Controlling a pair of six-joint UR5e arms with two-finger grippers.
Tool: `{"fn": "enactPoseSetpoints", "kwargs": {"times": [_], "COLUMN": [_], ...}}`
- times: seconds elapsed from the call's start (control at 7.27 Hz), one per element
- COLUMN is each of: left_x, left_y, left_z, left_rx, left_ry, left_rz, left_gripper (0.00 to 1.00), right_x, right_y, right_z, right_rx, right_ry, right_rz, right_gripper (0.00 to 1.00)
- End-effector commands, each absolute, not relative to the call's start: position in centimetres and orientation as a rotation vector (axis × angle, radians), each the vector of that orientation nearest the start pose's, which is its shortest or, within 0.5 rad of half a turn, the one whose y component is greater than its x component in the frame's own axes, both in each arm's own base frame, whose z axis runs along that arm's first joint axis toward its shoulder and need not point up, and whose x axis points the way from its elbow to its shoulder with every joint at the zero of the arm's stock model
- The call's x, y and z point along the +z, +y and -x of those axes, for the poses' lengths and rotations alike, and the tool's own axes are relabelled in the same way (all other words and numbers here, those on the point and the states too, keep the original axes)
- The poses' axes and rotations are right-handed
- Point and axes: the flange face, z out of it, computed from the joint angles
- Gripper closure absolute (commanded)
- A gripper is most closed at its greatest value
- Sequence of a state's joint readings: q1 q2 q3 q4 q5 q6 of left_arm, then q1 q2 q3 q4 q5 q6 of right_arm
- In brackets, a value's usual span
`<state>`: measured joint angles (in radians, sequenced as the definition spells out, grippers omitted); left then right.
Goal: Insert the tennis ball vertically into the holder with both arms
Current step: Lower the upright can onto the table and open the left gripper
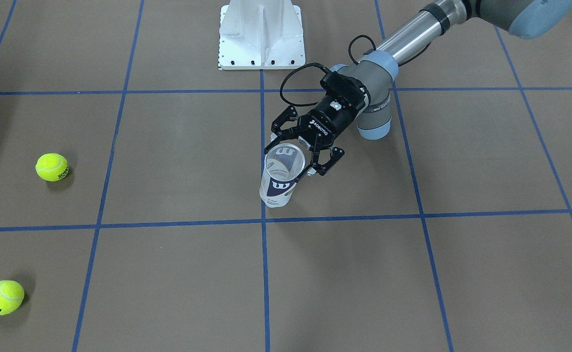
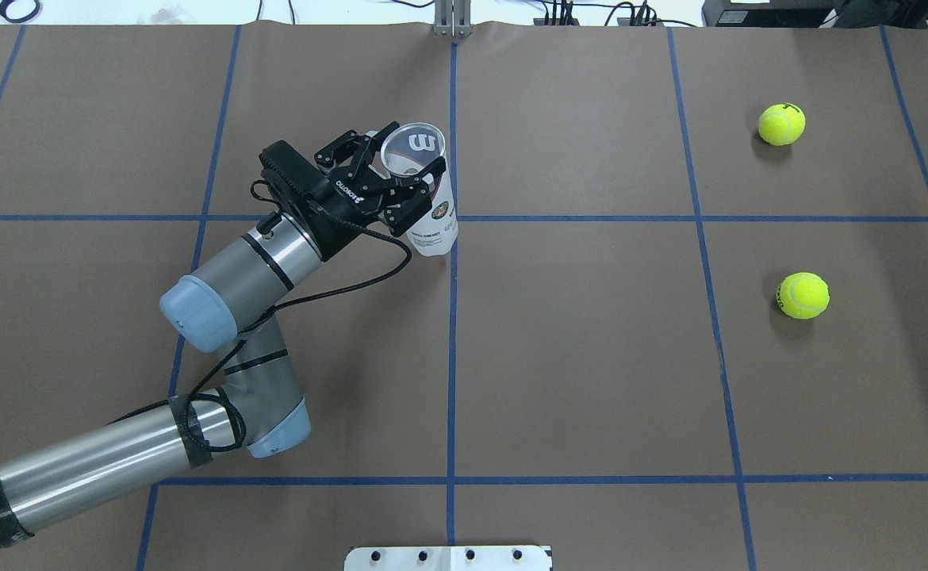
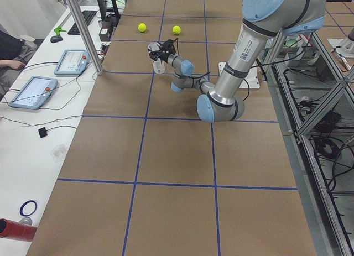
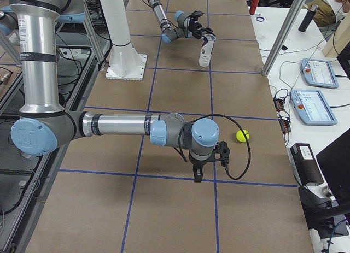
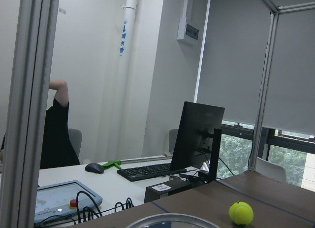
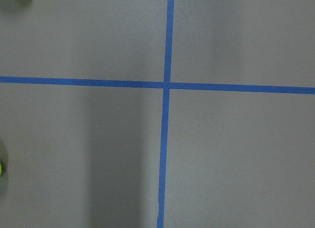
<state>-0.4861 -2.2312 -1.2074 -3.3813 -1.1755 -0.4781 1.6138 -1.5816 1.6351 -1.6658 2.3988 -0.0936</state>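
Jaws of the left gripper clasp the clear plastic tennis-ball can just under its round open mouth. The can is held upright a little above the brown paper table, just beside a blue tape crossing. Only the exterior right view shows the right gripper, pointing down near a fuzzy yellow tennis ball; whether its jaws are parted or closed I cannot tell. The left wrist view catches a sliver of the can's silvery rim.

Brown paper covered the table, crossed by blue tape lines; a white desk stood alongside, carrying two tablets; beyond it were a dark monitor, a keyboard, grey blinds, pale walls, and windows showing green foliage.
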Motion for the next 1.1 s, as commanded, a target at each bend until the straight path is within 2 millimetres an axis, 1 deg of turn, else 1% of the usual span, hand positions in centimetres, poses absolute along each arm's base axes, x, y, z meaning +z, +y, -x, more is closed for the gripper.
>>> {"fn": "enactPoseSetpoints", "kwargs": {"times": [0.0, 0.14, 0.41, 0.55, 0.69, 0.83, 0.96], "left_x": [25.8, 26.0, 26.8, 26.8, 26.3, 26.0, 26.5], "left_y": [-45.8, -45.4, -45.1, -45.0, -44.8, -44.8, -44.7], "left_z": [-51.3, -51.6, -51.9, -52.0, -52.2, -52.1, -52.0], "left_rx": [-0.022, -0.016, -0.007, -0.005, -0.007, -0.014, -0.013], "left_ry": [1.263, 1.265, 1.26, 1.263, 1.275, 1.285, 1.283], "left_rz": [-1.616, -1.61, -1.599, -1.599, -1.6, -1.599, -1.594], "left_gripper": [0.67, 0.64, 0.63, 0.54, 0.36, 0.07, 0.0], "right_x": [63.8, 63.8, 63.7, 63.8, 63.7, 63.6, 63.6], "right_y": [-48.1, -48.1, -48.1, -48.1, -48.1, -48.2, -48.2], "right_z": [-8.1, -8.0, -8.1, -8.0, -8.1, -8.1, -8.1], "right_rx": [-0.028, -0.03, -0.031, -0.032, -0.031, -0.03, -0.03], "right_ry": [-0.832, -0.832, -0.832, -0.832, -0.832, -0.832, -0.832], "right_rz": [-0.017, -0.016, -0.02, -0.018, -0.02, -0.021, -0.021], "right_gripper": [0.01, 0.01, 0.01, 0.01, 0.01, 0.01, 0.01]}}
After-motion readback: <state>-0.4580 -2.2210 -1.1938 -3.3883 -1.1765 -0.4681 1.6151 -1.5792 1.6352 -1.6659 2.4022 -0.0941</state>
